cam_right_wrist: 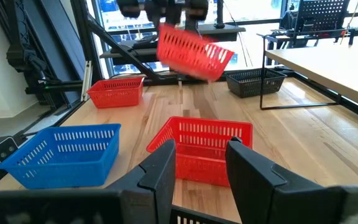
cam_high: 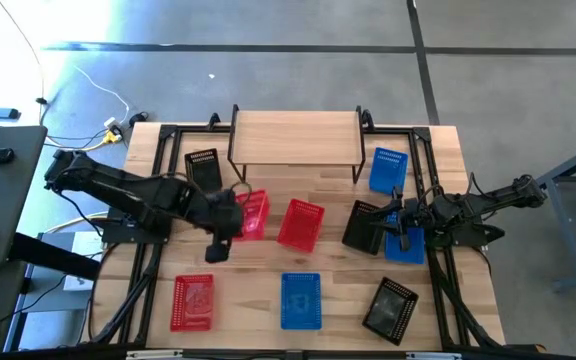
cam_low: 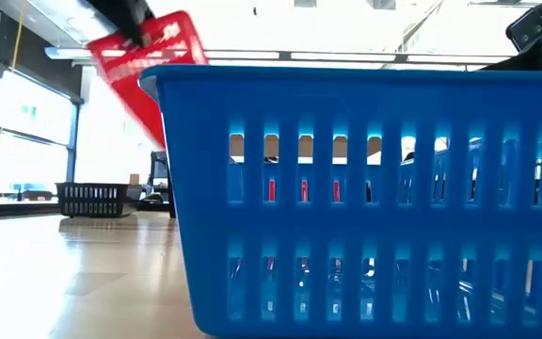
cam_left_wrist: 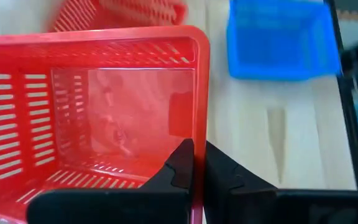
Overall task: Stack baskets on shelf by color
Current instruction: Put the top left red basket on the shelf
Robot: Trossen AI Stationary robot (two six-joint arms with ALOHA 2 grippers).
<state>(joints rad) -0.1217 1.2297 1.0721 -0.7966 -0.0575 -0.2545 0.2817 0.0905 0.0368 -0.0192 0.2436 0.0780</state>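
My left end effector [cam_high: 230, 212] is pinching the wall of a red basket [cam_high: 252, 214], one finger [cam_left_wrist: 180, 163] inside the rim and the other outside it. The low view shows that basket tilted and lifted clear of the surface [cam_high: 338, 195]. Seen from above, it hangs a little left of the middle, at about seven o'clock from the shelf [cam_high: 295, 136], whose plank top carries nothing.

A second red basket [cam_high: 301, 224] sits at three o'clock of the held one, just beside it. A third red basket [cam_high: 193, 302] rests well apart, at seven o'clock near the front edge. A black basket [cam_high: 203, 168] stands at eleven o'clock of my left end effector, beside the shelf's left legs.

My right end effector [cam_high: 400, 214] hovers on the right side with its fingers [cam_right_wrist: 160, 168] spread and nothing between them, pointing across at the middle red basket. Just at its nine o'clock lies a tilted black basket [cam_high: 367, 227], and at its six o'clock a blue basket [cam_high: 407, 243]. Another blue basket [cam_high: 388, 170] stands at the shelf's right end. A third blue basket [cam_high: 300, 300] sits at the front centre, with a third black basket [cam_high: 392, 309] at its three o'clock.
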